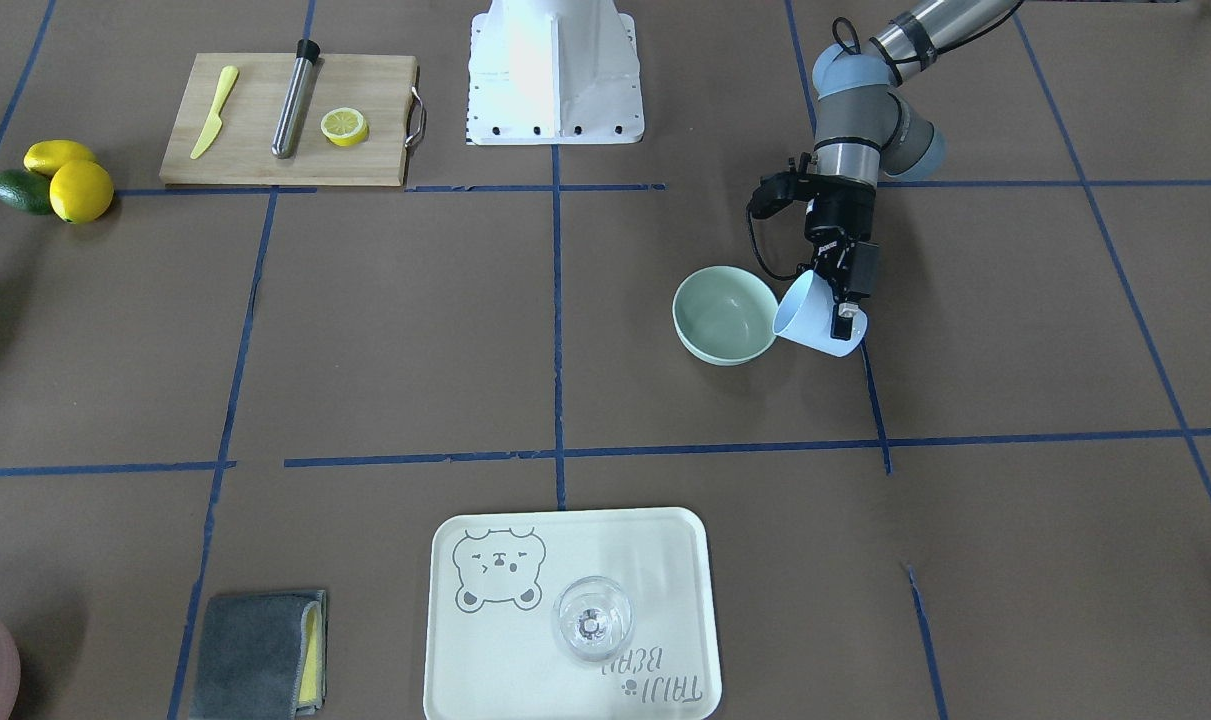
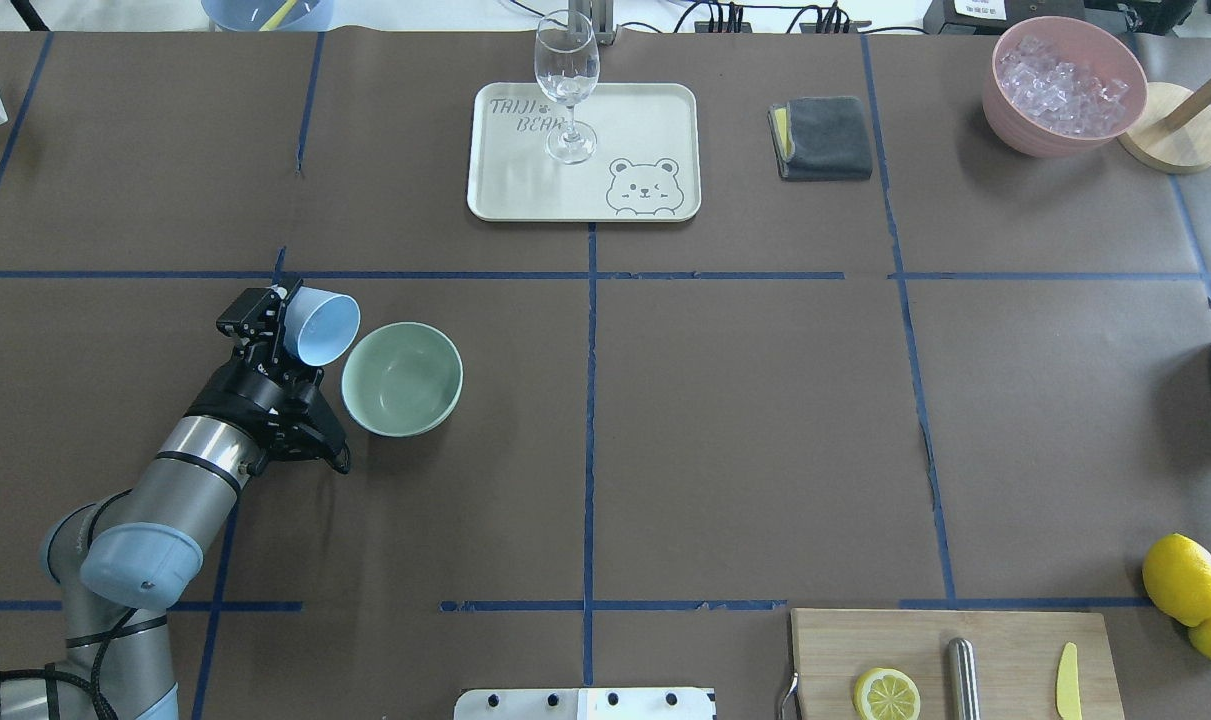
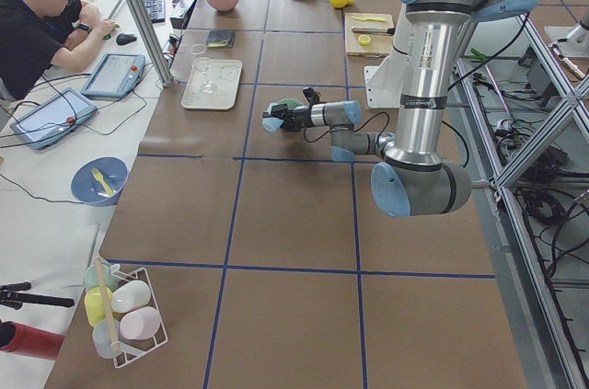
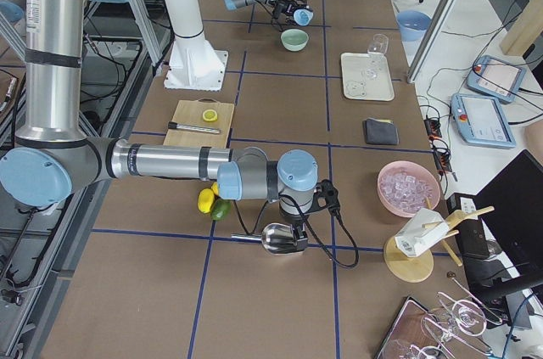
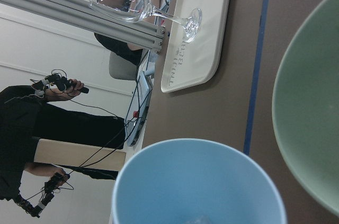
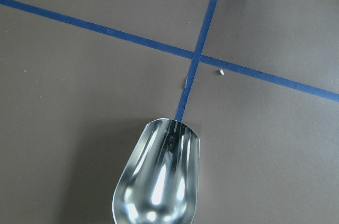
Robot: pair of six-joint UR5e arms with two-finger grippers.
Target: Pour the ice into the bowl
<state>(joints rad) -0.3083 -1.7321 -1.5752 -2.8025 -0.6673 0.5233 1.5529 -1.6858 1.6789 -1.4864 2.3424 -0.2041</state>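
Left gripper (image 2: 273, 335) clamped on tipped blue cup (image 2: 323, 325), mouth by bowl (image 2: 402, 380) rim. Overhead, bowl at 4 o'clock from jaws. Ice (image 5: 199, 218): faint glint deep in cup. Right gripper (image 4: 299, 230) far off, jaws unreadable.

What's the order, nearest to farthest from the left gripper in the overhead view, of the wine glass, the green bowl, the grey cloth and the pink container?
From the left gripper:
1. Green bowl, right beside it.
2. Wine glass, on the tray, far middle.
3. Grey cloth, right of the tray.
4. Pink container, far right corner.
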